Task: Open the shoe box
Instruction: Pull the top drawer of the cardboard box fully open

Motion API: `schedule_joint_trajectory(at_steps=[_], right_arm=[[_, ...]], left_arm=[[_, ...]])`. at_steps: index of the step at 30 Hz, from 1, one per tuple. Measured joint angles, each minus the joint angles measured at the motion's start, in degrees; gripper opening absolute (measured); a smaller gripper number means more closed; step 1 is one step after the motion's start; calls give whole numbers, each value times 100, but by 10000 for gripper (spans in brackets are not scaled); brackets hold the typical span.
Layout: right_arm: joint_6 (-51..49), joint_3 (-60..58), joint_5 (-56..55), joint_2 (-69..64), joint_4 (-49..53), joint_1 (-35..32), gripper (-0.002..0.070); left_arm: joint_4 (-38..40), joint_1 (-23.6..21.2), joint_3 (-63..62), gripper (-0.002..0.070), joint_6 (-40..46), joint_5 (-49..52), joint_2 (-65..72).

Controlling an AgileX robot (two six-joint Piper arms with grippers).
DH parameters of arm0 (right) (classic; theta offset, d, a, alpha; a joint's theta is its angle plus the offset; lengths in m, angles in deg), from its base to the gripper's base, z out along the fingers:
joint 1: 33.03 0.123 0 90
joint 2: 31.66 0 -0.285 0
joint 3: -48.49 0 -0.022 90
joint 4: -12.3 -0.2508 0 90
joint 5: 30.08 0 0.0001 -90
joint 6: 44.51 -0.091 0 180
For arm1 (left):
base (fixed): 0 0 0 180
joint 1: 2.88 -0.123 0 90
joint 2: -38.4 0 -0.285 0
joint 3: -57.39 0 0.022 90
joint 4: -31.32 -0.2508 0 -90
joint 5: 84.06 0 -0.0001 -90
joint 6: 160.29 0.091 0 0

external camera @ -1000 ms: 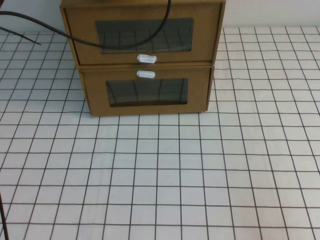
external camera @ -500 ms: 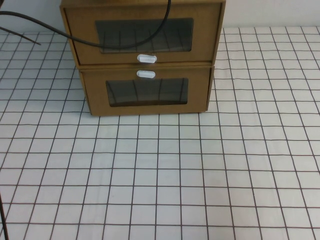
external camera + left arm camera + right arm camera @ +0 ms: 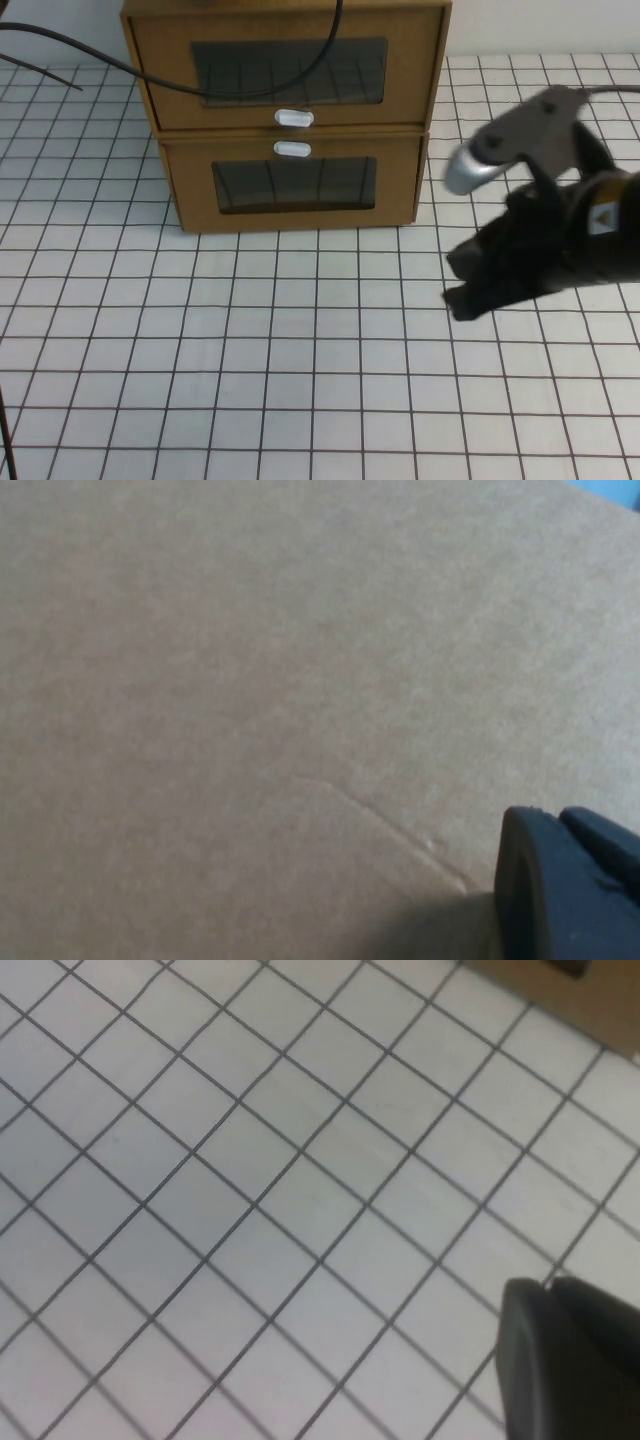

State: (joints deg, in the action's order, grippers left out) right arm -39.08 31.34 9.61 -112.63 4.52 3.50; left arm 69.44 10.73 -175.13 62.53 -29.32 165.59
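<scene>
Shoe box point(image 3: 290, 120) far back on the table point(image 3: 250, 380); right gripper point(image 3: 462, 285) before it, rightward; left gripper point(image 3: 565, 890) close to it

Brown shoe box point(image 3: 400, 175), white handles point(image 3: 293, 118), white table point(image 3: 250, 350) gridded in black

A white tabletop point(image 3: 300, 350) ruled with a dark grid meets a pale wall point(image 3: 540, 25).

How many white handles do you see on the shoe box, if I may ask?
2. One white handle on the upper drawer, the other just below on the lower drawer. Right tool, shut, hovers right of the shoe box; left tool faces cardboard.
</scene>
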Motion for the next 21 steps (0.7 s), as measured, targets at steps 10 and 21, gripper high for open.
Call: schedule_joint_trajectory(at_steps=[10,21], right_arm=[[-2279,1223,-420,-1787,4904,1800,-13],[-4534,1247,-778,-2723,8691,1976,153]], left_arm=[[0,0,0,-2,-65,0,0],[0,0,0,-2,-74,71,-10]])
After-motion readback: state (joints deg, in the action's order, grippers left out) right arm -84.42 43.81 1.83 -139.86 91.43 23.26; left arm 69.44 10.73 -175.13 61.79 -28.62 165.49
